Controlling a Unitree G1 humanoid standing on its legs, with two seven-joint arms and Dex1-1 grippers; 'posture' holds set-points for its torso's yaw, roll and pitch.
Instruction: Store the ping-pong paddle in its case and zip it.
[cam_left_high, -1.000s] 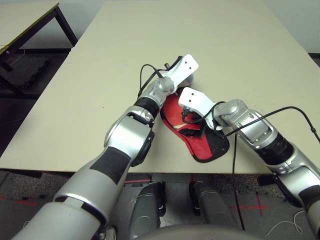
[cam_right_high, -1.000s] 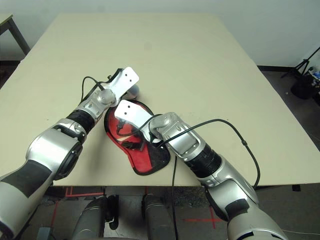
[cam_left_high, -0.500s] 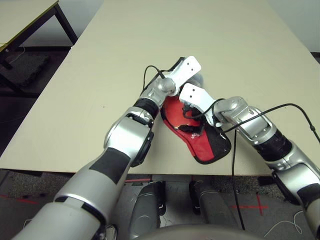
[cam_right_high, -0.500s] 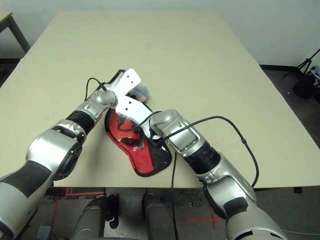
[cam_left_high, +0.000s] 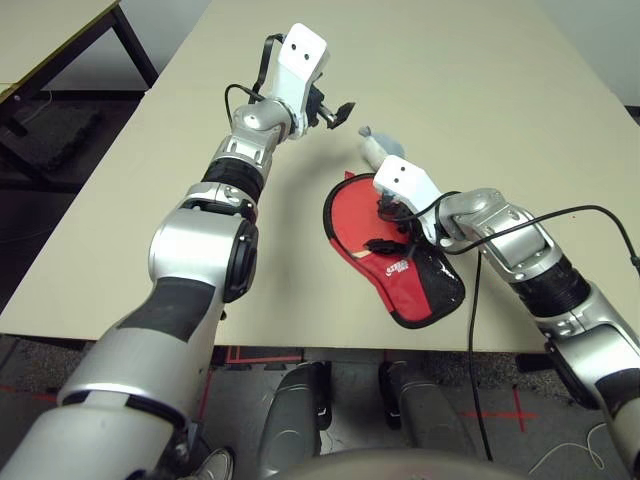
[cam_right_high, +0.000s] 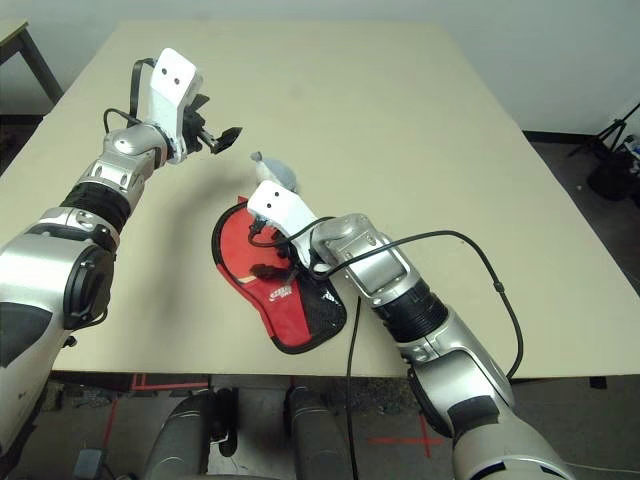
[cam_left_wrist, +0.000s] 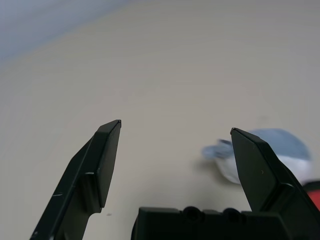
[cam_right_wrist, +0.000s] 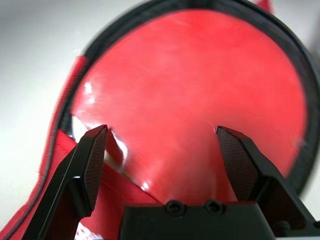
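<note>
Case (cam_left_high: 395, 262) flat, long axis running from far-left round end to near-right mesh end, right end effector (cam_right_wrist: 162, 135) spread above it, left end effector (cam_left_wrist: 175, 131) spread, raised.

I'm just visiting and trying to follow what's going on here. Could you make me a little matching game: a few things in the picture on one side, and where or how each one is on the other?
Things:
1. left claw
2. right claw
3. case
4. grey-blue object

States:
A. lying flat near the table's front edge
B. open, low over the red round face
C. on the table just beyond the case
D. open, raised above bare table

Pairs: 1-D, 2-B, 3-A, 4-C
</note>
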